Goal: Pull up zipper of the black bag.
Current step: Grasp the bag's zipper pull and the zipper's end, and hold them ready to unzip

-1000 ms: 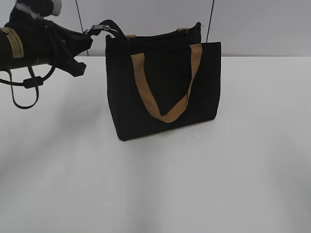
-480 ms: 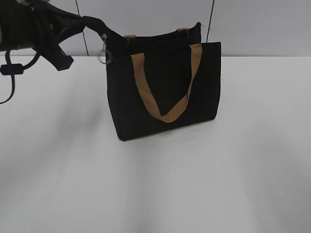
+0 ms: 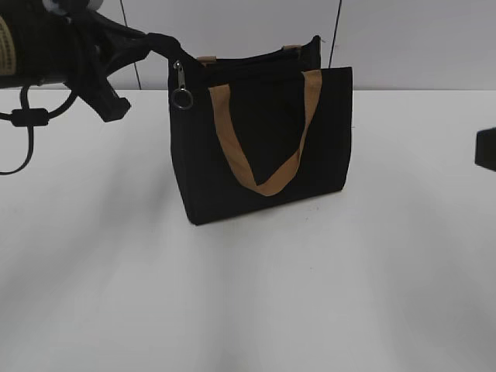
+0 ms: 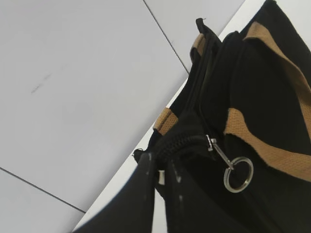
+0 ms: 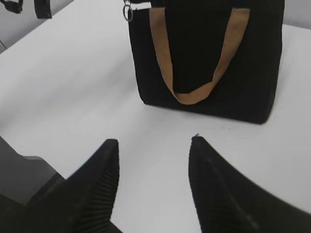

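Note:
The black bag point(image 3: 267, 190) stands upright on the white table, its tan handle hanging down the front. My left gripper point(image 3: 149, 39) is shut on the black fabric end of the zip track at the bag's top left corner, as the left wrist view point(image 4: 163, 167) shows. The silver zipper point(image 3: 180, 84) with its ring tab hangs just right of the fingers, also in the left wrist view point(image 4: 229, 162) and the right wrist view point(image 5: 128, 10). My right gripper point(image 5: 153, 145) is open and empty over the table in front of the bag point(image 5: 252, 63).
The white table point(image 3: 232, 294) spreads around the bag. A grey panelled wall point(image 3: 418, 39) stands close behind it. The right arm point(image 3: 487, 149) shows at the right edge of the exterior view. Cables hang under the left arm point(image 3: 31, 116).
The zipper's ring tab has dropped from lying near the left fingers to hanging down the bag's corner. The left arm shifted slightly. The right arm has come into view at the right edge.

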Controlling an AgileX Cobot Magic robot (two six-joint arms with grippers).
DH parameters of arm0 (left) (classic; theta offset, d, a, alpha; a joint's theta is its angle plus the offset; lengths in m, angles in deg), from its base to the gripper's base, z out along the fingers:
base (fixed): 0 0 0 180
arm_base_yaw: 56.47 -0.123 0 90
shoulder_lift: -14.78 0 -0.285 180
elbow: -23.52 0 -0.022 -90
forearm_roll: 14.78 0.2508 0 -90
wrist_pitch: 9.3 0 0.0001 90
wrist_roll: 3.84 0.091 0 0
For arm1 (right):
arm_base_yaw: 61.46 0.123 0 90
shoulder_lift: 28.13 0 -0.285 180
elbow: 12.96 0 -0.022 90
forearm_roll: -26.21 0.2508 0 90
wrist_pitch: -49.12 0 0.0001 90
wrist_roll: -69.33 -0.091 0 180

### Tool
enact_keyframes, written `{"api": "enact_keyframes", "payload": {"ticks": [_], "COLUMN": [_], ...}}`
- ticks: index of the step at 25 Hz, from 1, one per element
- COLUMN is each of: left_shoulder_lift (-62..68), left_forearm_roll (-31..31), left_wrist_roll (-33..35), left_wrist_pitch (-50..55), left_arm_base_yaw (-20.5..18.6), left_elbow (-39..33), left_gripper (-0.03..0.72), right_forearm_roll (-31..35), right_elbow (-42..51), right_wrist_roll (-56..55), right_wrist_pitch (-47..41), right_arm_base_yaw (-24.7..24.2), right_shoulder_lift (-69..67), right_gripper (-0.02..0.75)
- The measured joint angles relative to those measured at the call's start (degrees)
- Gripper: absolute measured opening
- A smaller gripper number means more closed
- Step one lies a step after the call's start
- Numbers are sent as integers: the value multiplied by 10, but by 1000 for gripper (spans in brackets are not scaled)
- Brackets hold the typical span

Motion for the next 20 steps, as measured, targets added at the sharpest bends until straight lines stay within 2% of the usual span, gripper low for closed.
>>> {"api": "enact_keyframes", "payload": {"ticks": [7, 9, 12, 20], "left_shoulder_lift": [-5, -5, -7, -15], "left_forearm_roll": [-17, -19, -21, -33], "left_wrist_roll": [0, 0, 0, 0], "left_wrist_pitch": [-2, -3, -6, -14], "left_arm_base_yaw": [0, 0, 0, 0], "left_elbow": [0, 0, 0, 0], "left_gripper": [16, 16, 16, 16], "right_forearm_roll": [75, 81, 85, 87], "right_elbow": [-33, -37, -49, -107], "right_wrist_roll": [85, 106, 125, 129], "right_wrist_pitch": [6, 12, 35, 164], "right_arm_base_yaw": [1, 14, 66, 211], "right_shoulder_lift": [-98, -119, -148, -260], "right_gripper": [358, 358, 358, 358]}}
